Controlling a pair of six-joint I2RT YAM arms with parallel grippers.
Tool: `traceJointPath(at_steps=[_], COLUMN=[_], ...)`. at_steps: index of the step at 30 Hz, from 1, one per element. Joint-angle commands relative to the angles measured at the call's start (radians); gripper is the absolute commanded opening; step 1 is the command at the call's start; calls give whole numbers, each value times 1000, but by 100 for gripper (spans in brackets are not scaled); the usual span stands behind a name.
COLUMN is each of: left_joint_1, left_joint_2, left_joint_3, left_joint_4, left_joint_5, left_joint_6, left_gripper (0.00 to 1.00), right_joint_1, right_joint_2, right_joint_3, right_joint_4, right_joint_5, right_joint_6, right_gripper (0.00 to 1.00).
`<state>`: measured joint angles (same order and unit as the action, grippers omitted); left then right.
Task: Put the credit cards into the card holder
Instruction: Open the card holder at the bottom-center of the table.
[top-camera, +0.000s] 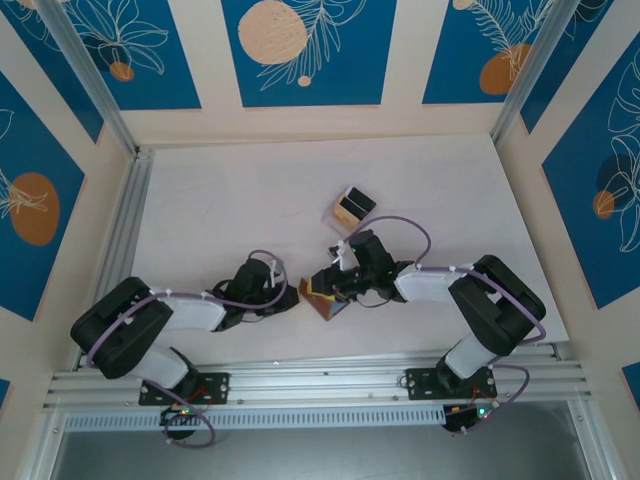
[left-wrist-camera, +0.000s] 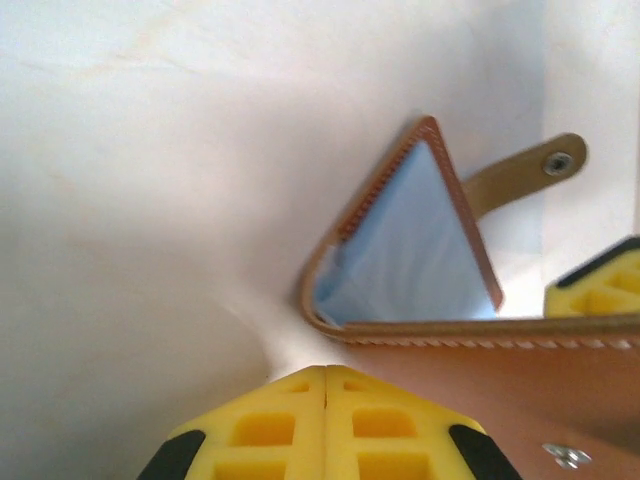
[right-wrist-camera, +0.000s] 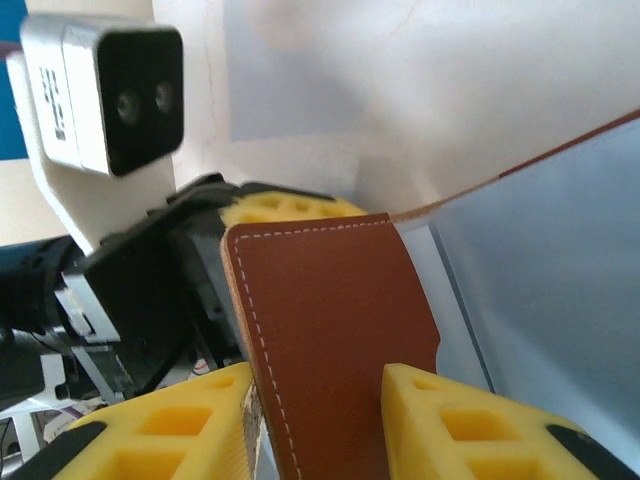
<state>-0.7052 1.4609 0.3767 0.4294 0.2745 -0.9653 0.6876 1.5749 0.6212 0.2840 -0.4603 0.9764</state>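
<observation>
Right gripper (right-wrist-camera: 318, 375) sits at the bottom of your right wrist view, its jaws narrowed onto a brown flap of the holder (right-wrist-camera: 320, 290). Your left gripper (left-wrist-camera: 326, 375) is fully closed against the holder's edge. Overhead, the cards (top-camera: 350, 207) lie just above centre, apart from both.

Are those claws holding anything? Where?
The right claw appears to grip the card holder by one brown flap. The left claw is shut beside it; hold unclear.
</observation>
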Motion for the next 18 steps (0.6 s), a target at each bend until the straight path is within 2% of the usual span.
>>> traceJointPath(at_steps=[1,5,11,14,18], left_joint_1=[30,62,80,98,173], left_joint_2=[-33,-57,-41,8,98], left_joint_3=[3,-31,-57,-74,-131], left_joint_4=[-137,-165,-251,-257,-195], left_joint_5=[-70,-73,-154,-174,-143], left_joint_6=[41,53,79,74,62], left_gripper=[1,2,2,2,1], right_joint_1=[21,25,41,48,61], right_joint_2=[23,34,54,67,78], right_joint_3=[12,14,30,38,46], right_joint_4=[-17,-16,-37,-39,-34], right_joint_5=[3,7,33,41,42], right_joint_6=[-11,-14,-28,-29,-26], right_gripper=[38,38,37,37,37])
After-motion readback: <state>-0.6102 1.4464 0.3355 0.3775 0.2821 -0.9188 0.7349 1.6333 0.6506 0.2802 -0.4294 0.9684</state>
